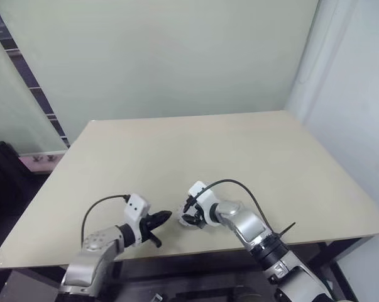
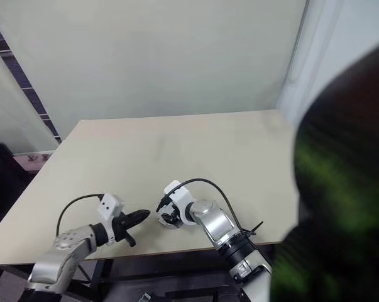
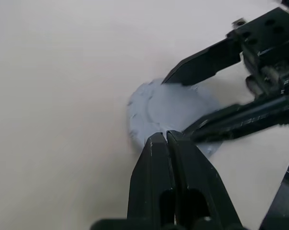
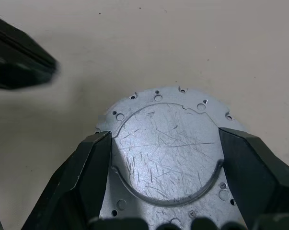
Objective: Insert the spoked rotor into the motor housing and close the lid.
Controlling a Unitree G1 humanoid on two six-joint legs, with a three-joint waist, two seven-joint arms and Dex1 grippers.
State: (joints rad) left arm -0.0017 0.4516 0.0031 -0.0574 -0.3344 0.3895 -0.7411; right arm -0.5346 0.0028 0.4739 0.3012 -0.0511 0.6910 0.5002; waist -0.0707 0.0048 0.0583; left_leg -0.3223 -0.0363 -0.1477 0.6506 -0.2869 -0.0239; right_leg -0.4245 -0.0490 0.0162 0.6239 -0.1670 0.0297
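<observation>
We grasp a scratched silver round part (image 4: 169,158) in our wide-spread right gripper (image 4: 166,165) to steady it, our clenched left gripper (image 3: 166,139) at its nine o'clock.

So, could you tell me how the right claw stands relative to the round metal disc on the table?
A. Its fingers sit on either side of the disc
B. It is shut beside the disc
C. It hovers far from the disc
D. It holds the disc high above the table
A: in the right wrist view the right claw has a black finger at each side of the scratched disc, which lies on the table.
</observation>
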